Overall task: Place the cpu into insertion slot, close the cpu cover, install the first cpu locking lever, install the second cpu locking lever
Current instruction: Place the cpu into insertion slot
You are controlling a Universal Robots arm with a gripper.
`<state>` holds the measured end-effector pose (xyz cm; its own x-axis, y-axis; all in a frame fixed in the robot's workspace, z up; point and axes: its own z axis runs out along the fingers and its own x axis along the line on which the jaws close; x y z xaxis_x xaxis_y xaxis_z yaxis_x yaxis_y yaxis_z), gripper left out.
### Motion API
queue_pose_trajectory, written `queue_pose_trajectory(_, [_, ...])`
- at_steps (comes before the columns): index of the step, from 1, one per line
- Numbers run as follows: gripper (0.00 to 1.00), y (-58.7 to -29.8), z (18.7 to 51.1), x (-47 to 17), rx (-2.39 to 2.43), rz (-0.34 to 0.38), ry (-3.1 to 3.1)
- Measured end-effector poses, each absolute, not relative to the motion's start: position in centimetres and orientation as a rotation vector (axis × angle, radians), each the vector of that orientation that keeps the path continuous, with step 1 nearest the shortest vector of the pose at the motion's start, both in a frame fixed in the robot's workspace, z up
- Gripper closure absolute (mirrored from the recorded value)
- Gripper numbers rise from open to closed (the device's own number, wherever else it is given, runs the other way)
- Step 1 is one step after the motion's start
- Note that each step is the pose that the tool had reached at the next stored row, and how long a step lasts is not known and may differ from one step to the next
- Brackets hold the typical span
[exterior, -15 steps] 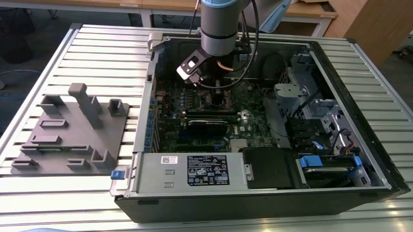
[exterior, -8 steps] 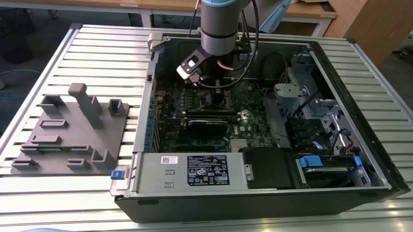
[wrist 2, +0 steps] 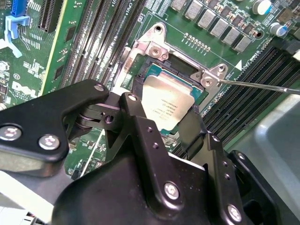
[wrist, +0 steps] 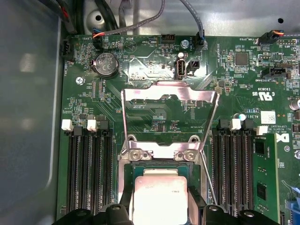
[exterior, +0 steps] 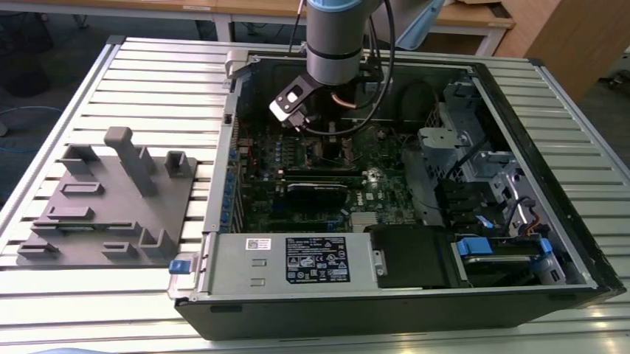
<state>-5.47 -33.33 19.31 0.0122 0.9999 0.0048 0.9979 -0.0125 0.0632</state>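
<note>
The cpu (wrist 2: 171,103) (wrist: 159,197) is a silver-topped square lying in or just over the insertion slot (wrist 2: 180,65) (wrist: 159,166), a dark socket with a silvery rim. My gripper (wrist 2: 164,119) (wrist: 160,211) straddles the chip, with a black finger against each of two opposite edges. The cpu cover (wrist: 169,92), a thin silvery frame with a big window, is flipped open beyond the socket. One thin wire locking lever (wrist 2: 262,86) (wrist: 209,185) stands raised beside the socket. In the exterior view the arm (exterior: 335,44) reaches down into the open computer case (exterior: 551,184).
Long black memory slots (wrist: 89,173) (wrist: 232,168) flank the socket on both sides. Cables (wrist: 140,18) hang by the case wall (wrist: 28,117). On the table at the exterior view's left lies a grey fixture plate (exterior: 108,199). A power supply (exterior: 295,258) fills the case front.
</note>
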Motion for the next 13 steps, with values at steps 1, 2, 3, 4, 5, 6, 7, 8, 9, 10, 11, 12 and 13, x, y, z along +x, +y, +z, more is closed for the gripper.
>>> queue_pose_trajectory(1, [0.46,-33.34,19.30,-5.47,2.205,0.074,2.178])
queue_pose_trajectory(2, [0.46,-33.37,19.30,-5.47,2.205,0.074,2.178])
queue_pose_trajectory(3, [0.46,-33.39,19.29,-5.47,2.205,0.074,2.178])
queue_pose_trajectory(4, [0.46,-33.40,19.29,-5.47,2.205,0.075,2.177])
queue_pose_trajectory(5, [0.46,-33.41,19.29,-5.47,2.204,0.075,2.177])
queue_pose_trajectory(6, [0.46,-33.41,19.28,-5.47,2.204,0.075,2.177])
queue_pose_trajectory(7, [0.46,-33.42,19.27,-5.47,2.204,0.075,2.177])
queue_pose_trajectory(8, [0.46,-33.43,19.26,-5.47,2.204,0.076,2.177])
queue_pose_trajectory(9, [0.46,-33.45,19.23,-5.47,2.204,0.076,2.176])
queue_pose_trajectory(10, [0.46,-33.46,19.18,-5.47,2.203,0.076,2.176])
queue_pose_trajectory(11, [0.46,-33.47,19.15,-5.48,2.203,0.077,2.176])
queue_pose_trajectory(12, [0.46,-33.47,19.14,-5.48,2.203,0.076,2.176])
queue_pose_trajectory(13, [0.46,-33.46,19.13,-5.47,2.203,0.077,2.176])
